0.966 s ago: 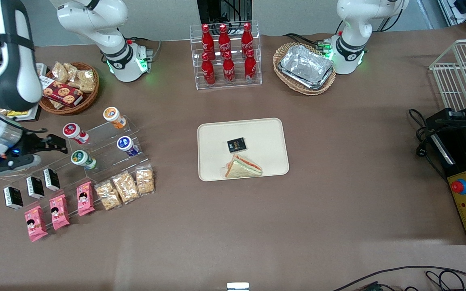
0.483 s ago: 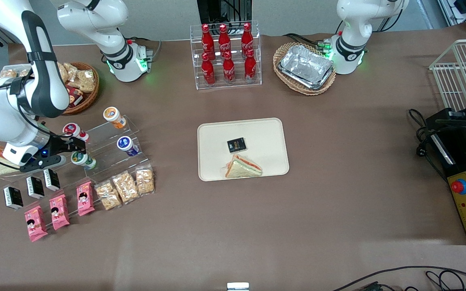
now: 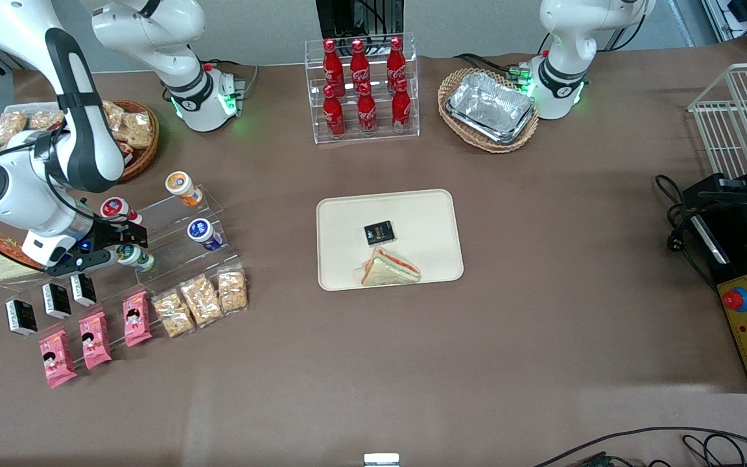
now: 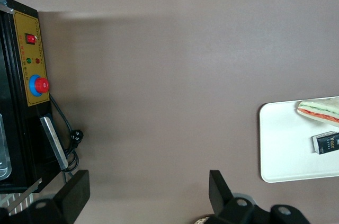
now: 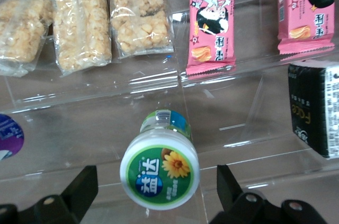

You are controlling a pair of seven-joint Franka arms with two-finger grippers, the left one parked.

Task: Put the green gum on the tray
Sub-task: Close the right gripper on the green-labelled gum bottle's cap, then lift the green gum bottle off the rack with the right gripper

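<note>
My gripper point(image 3: 128, 245) hangs over the clear stepped rack point(image 3: 172, 240), fingers spread wide, the green gum point(image 5: 160, 169) between them with open gaps on both flanks. The red-lidded bottle point(image 3: 114, 208) crowds close; the blue-lidded bottle point(image 3: 203, 233) sits toward the tray point(image 3: 425, 214). Bare tabletop between rack and tray. On the tray, the sandwich point(image 3: 389, 267) and black packet point(image 3: 379, 232) leave open beige around them.

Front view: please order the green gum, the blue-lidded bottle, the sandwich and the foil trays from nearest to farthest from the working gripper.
Measured from the gripper, open at the clear stand:
1. green gum, between its fingers.
2. blue-lidded bottle, on the same stand.
3. sandwich, on the tray.
4. foil trays, in a basket toward the parked arm's end.
</note>
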